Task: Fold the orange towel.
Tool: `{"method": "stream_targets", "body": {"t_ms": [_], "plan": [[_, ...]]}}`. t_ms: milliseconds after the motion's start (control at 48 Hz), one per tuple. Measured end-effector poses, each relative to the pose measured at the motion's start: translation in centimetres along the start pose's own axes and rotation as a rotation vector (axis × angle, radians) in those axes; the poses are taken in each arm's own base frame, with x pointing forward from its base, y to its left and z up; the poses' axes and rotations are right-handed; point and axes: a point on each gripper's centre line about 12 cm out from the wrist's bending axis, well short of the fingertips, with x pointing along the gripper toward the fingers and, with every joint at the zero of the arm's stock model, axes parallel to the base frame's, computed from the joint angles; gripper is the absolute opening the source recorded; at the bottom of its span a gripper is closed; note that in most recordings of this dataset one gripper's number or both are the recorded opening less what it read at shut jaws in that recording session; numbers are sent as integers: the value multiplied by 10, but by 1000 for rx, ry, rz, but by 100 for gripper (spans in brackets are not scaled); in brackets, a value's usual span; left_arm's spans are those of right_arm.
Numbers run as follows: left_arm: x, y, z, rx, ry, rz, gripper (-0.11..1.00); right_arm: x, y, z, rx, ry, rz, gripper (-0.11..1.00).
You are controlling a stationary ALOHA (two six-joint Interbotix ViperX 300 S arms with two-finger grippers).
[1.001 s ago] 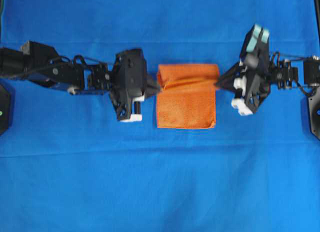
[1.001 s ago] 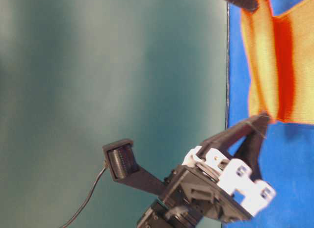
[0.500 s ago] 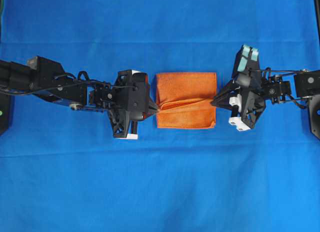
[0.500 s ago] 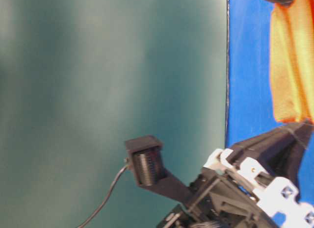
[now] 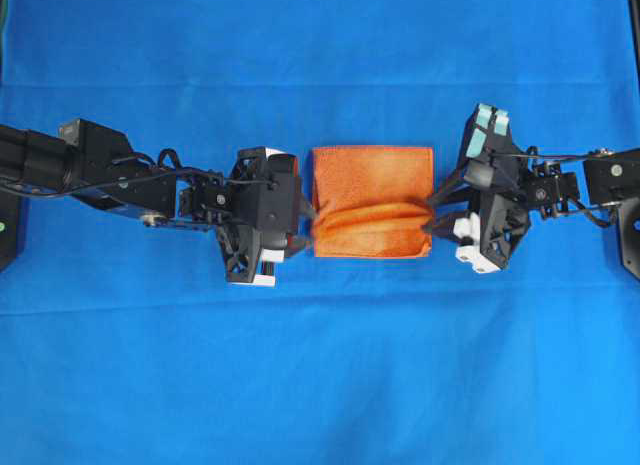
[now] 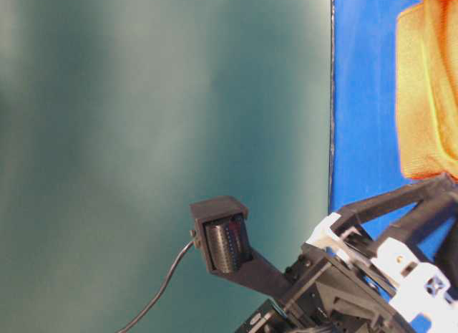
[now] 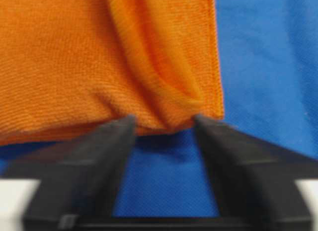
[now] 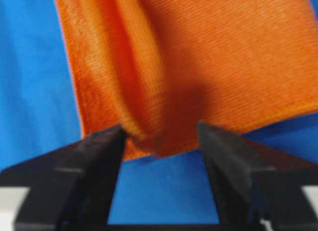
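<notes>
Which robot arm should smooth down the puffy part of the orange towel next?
Either, maybe the right. Both grippers, left and right, are open at opposite edges of the orange towel, but the right sits level with the puffy ridge.

Two black arms [image 5: 110, 175] with white brackets, thin black cables, teal-padded block [image 5: 487, 122] on the right one.

no readable text, no labels, no brand marks, no numbers anywhere
</notes>
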Motion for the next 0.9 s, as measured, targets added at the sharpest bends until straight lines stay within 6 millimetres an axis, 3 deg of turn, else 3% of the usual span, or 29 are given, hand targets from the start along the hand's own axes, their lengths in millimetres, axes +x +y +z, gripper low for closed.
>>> {"method": "stream_targets", "body": {"t_ms": [83, 125, 271, 500, 667, 897], "plan": [[-5, 0, 5, 6, -9, 0, 80, -3, 5, 4, -13, -7, 9, 59], [-11, 0, 9, 14, -17, -1, 85, -5, 8, 6, -21, -12, 13, 58], [-38, 2, 24, 48, -45, 2, 77, -25, 15, 20, -44, -55, 15, 58], [-93, 9, 44, 45, -137, 26, 74, -79, 20, 46, -91, -171, -1, 58], [-132, 19, 43, 30, -210, 61, 74, -123, 19, 57, -128, -279, -19, 58], [-179, 24, 30, -4, -314, 101, 74, -170, 11, 57, -154, -385, -73, 58]]}}
